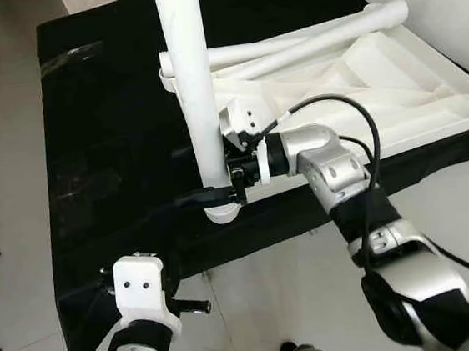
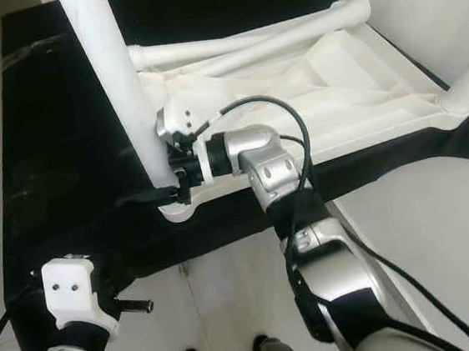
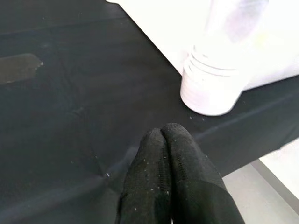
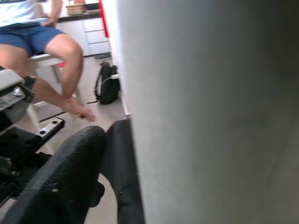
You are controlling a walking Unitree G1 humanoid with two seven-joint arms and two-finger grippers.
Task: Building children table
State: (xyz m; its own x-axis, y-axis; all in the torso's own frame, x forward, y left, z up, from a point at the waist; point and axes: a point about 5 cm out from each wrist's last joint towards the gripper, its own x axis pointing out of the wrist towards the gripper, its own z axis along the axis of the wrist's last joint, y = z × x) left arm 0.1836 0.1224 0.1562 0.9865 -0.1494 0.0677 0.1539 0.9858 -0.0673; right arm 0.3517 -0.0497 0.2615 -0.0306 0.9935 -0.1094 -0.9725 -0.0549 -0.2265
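Gripping the upright white table leg near its foot, my right gripper sits at centre frame in the left eye view, fingers clamped around the tube where it meets the corner socket of the upturned white tabletop. Two loose legs lie across the tabletop at upper right, all of it on a black cloth.

In the right eye view, my left gripper hangs low at lower left, off the work.

Its wrist view shows my left fingers pressed together on nothing, the socket's ribbed collar beyond them.

My right wrist view has the leg looming at right, one finger beside it, a seated person at upper left.

My worry: a tilted leg could bind in the socket, or the unbraced tabletop could slide on the cloth as I push.
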